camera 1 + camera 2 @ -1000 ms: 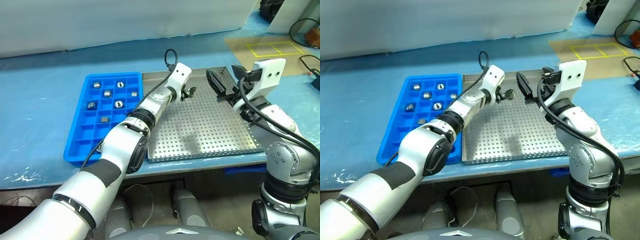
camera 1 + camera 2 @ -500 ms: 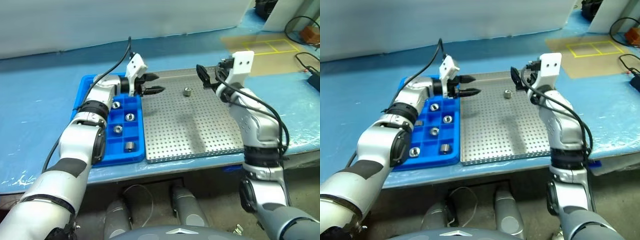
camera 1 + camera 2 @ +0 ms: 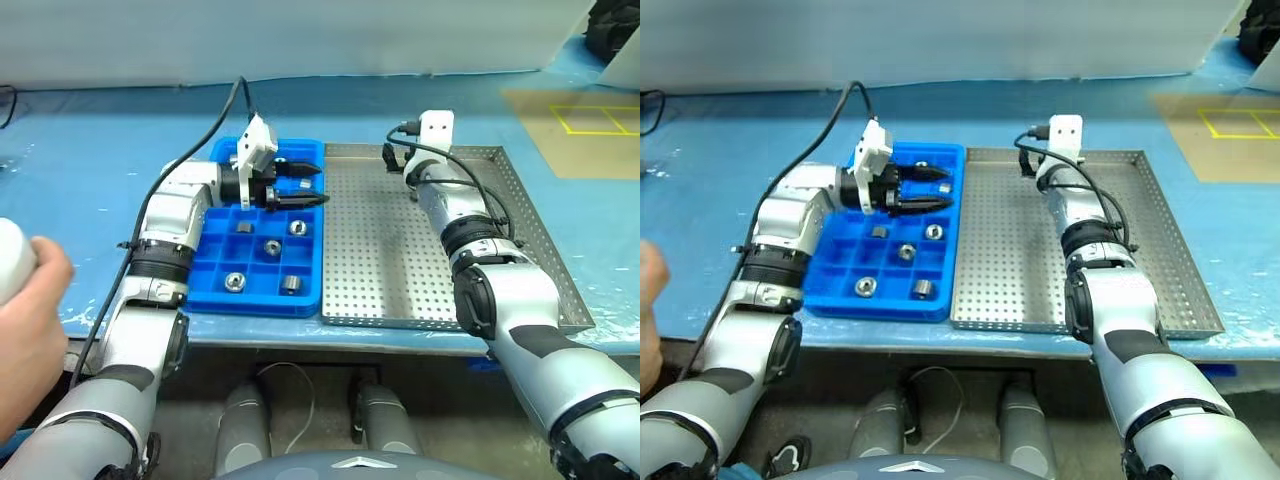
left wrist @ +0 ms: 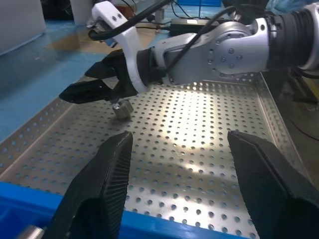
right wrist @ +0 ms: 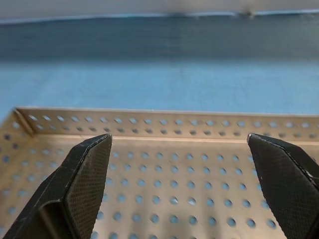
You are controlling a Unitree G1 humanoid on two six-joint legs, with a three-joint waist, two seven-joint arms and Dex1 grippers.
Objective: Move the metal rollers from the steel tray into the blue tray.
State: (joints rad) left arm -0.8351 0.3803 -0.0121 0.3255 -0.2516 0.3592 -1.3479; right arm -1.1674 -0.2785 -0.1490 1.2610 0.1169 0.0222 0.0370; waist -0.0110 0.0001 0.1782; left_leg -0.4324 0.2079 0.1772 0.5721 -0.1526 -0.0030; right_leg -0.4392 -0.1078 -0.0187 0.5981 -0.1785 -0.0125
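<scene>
The blue tray (image 3: 205,262) lies left of the steel tray (image 3: 400,260), and several metal rollers (image 3: 271,246) sit in its compartments. One roller (image 4: 122,108) rests on the steel tray's perforated floor near the middle of its far part, below the base of my right gripper (image 3: 394,160). That gripper (image 5: 184,184) is open with nothing between its fingers and points level toward the tray's far rim. My left gripper (image 3: 320,185) hovers over the far right part of the blue tray, pointing toward the steel tray. It is open and empty (image 4: 179,137).
Both trays lie on a table under a blue cover (image 3: 100,150). A person's hand (image 3: 25,300) shows at the left edge near the table's front. A brown board with yellow tape (image 3: 585,120) lies at the far right.
The camera view has shifted. My left gripper has drawn back from the steel tray to over the blue tray. My right gripper has gone forward and down over the roller. A person's hand has appeared.
</scene>
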